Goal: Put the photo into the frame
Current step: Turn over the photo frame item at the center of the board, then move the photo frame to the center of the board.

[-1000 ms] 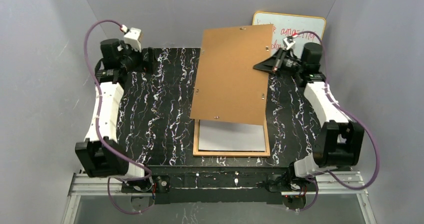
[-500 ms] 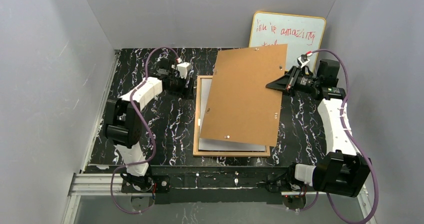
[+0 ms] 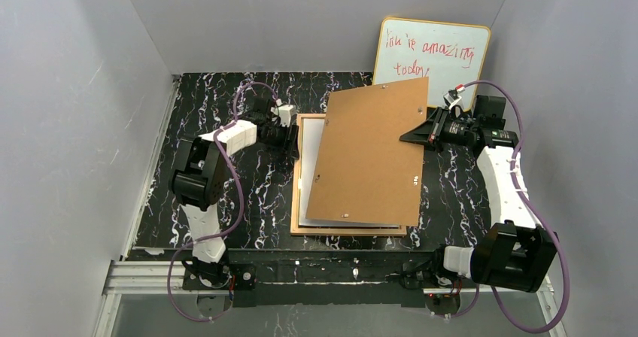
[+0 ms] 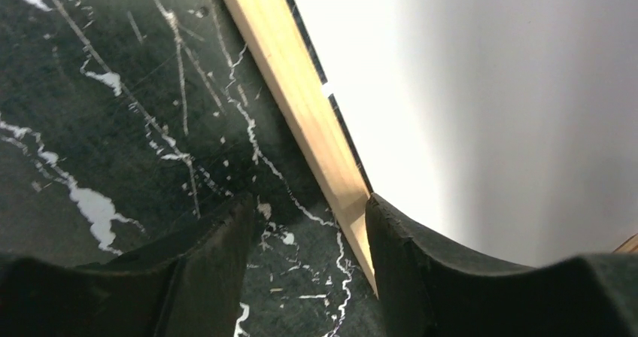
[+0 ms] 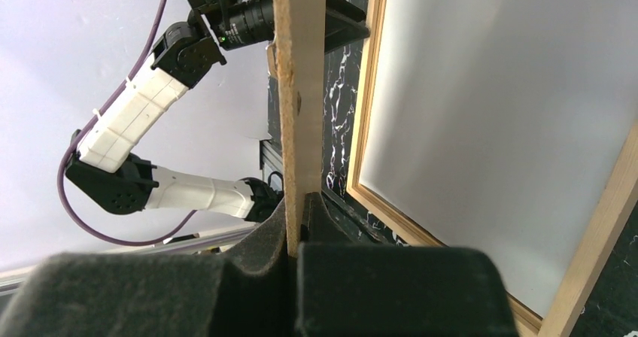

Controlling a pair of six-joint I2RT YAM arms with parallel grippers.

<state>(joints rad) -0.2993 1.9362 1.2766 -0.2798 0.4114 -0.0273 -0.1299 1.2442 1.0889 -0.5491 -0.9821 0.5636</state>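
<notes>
The frame [image 3: 346, 231] lies flat on the black marbled table with the photo [image 3: 311, 149] in it, white back up. My right gripper [image 3: 407, 136] is shut on the right edge of the brown back panel [image 3: 372, 156] and holds it tilted above the frame, covering most of it. In the right wrist view the panel [image 5: 299, 89] shows edge-on between the closed jaws [image 5: 295, 250], with the frame rail [image 5: 369, 111] and photo [image 5: 511, 126] beyond. My left gripper [image 3: 293, 136] is open at the frame's upper left rail [image 4: 301, 104]. One finger [image 4: 421, 277] lies over the rail and photo [image 4: 466, 89], the other [image 4: 211, 277] over the table.
A whiteboard [image 3: 436, 51] with red writing leans on the back wall behind the panel. Grey walls close in on three sides. The left arm [image 5: 150, 104] shows past the panel in the right wrist view.
My left arm has swung in from the far left corner to the frame's left rail. My right gripper has brought the back panel lower and rightward over the frame, uncovering the whiteboard.
</notes>
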